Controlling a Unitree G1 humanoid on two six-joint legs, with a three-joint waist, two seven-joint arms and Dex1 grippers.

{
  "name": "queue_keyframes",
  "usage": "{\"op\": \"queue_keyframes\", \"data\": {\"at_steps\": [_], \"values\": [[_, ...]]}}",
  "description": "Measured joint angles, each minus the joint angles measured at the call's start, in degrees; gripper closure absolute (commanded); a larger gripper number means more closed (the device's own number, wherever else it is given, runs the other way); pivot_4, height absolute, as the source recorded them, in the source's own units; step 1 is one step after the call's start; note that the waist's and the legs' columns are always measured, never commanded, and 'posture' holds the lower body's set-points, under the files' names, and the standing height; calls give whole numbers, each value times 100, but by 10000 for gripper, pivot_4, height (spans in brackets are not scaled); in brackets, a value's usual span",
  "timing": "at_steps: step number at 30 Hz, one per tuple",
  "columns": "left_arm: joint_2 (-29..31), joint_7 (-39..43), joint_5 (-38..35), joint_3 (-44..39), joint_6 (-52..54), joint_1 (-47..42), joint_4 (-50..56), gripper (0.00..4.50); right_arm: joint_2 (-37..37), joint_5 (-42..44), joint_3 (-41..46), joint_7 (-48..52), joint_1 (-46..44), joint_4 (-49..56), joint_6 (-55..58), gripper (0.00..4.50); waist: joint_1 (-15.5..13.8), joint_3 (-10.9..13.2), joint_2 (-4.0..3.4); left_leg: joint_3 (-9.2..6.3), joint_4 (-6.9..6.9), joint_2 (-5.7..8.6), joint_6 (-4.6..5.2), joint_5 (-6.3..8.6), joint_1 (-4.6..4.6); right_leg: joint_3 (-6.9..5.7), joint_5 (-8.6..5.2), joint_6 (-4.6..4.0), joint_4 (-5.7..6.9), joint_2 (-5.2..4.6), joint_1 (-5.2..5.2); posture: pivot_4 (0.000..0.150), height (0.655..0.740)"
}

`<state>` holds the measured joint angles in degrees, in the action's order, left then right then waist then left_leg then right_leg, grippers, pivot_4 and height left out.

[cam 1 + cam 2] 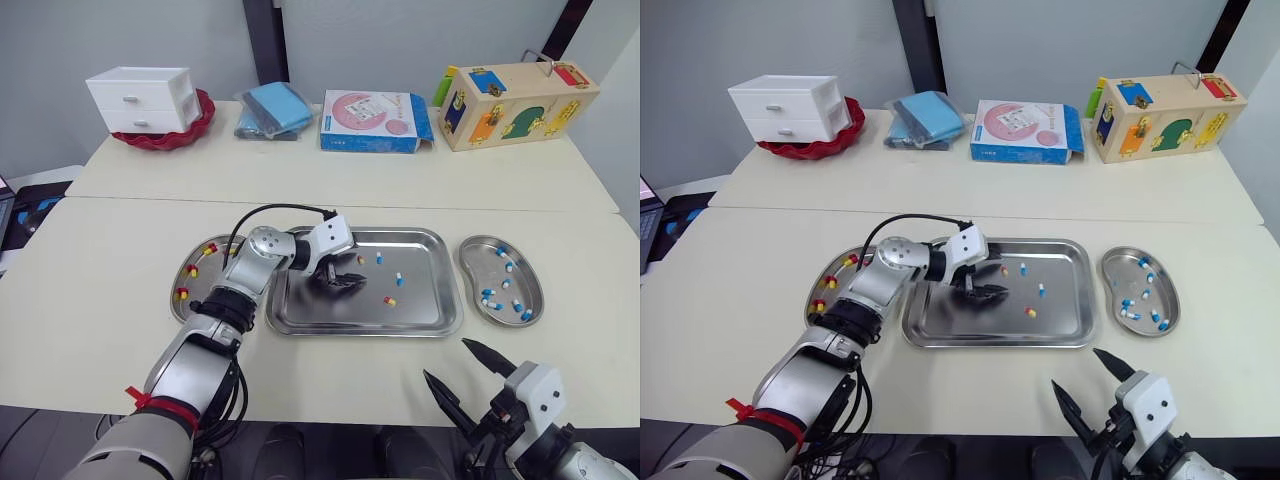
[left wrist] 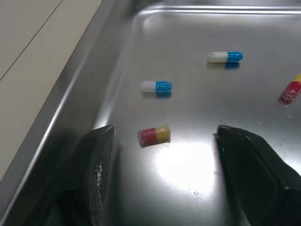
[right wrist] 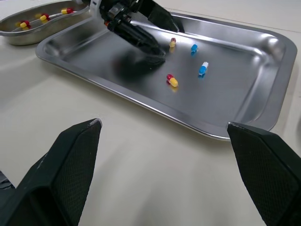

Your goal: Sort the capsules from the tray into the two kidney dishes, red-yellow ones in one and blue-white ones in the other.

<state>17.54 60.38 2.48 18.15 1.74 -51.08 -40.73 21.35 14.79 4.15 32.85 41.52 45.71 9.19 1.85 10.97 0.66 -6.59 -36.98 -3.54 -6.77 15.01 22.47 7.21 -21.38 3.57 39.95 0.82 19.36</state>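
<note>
Left claw [image 1: 338, 279]: released. We see its two black fingers [image 2: 96, 165] spread apart, tips low over the tray floor, gripping nothing.
Capsule at the claw: we find one red-yellow capsule [image 2: 154, 135] lying on the tray floor in the gap between those fingers, touching neither.
Other loose capsules: near it we see a blue-white capsule [image 2: 156, 86], farther off a second blue-white capsule [image 2: 225, 57], and a second red-yellow capsule [image 2: 290, 90]. All three lie flat on the tray, apart from one another.
Tray [image 1: 420, 305]: steel and rectangular, it sits on the near table between the two dishes.
Left kidney dish [image 1: 200, 284]: just beside the tray's left edge. We see red-yellow capsules [image 1: 192, 270] in it, and the left arm reaches across its inner side.
Right kidney dish [image 1: 478, 262]: just beside the tray's right edge. We see several blue-white capsules [image 1: 489, 298] in it.
Right claw [image 1: 446, 358]: released, with its fingers wide apart and holding nothing. We place it over the table's near edge, to the right, well apart from the tray.
Table [image 1: 100, 260]: pale, with a seam running across beyond the tray.
Far side: we see a white drawer unit [image 1: 140, 98] on a red basket [image 1: 195, 128], a blue bundle [image 1: 272, 110], a pink-and-blue box [image 1: 372, 121] and a wooden latch box [image 1: 515, 103].
</note>
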Motion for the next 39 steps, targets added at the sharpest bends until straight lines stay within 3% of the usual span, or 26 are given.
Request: {"op": "queue_keyframes", "data": {"at_steps": [18, 21, 25, 38, 39], "values": [[-138, -52, 236, 2, 9, -16, -62, 18653, 65, 6, -180, -169, 15, 25, 30, 0, -1, -2, 2, -1, -2, 0, 0, 0, -2, -1, 0, 0, 1, 0, -3, 1500, 7400], [-145, -54, 246, 2, 9, -15, -62, 24403, 67, 4, -199, -169, 19, 6, 4, 0, -1, -3, 2, -1, -2, 0, 0, 0, -2, -1, 0, 0, 2, 0, -4, 1500, 7400], [-147, -82, 290, 3, 8, -15, -66, 36054, 70, 3, -206, -168, 24, -26, -10, 0, -1, -3, 2, -2, -2, 0, 0, 0, -2, -2, 0, 0, 2, 0, -4, 1500, 7400], [-146, -96, 342, 2, 10, -15, -62, 36054, 80, 2, -227, -156, 68, -118, -124, 0, -1, -6, 2, -2, -2, 0, 0, 0, -5, -2, 0, 0, 3, 0, -6, 1500, 7400], [-146, -96, 342, 2, 10, -15, -62, 37724, 80, 1, -229, -156, 67, -118, -125, 0, -1, -6, 2, -2, -2, 0, 0, 0, -5, -2, 0, 0, 3, 0, -6, 1500, 7400]]}}
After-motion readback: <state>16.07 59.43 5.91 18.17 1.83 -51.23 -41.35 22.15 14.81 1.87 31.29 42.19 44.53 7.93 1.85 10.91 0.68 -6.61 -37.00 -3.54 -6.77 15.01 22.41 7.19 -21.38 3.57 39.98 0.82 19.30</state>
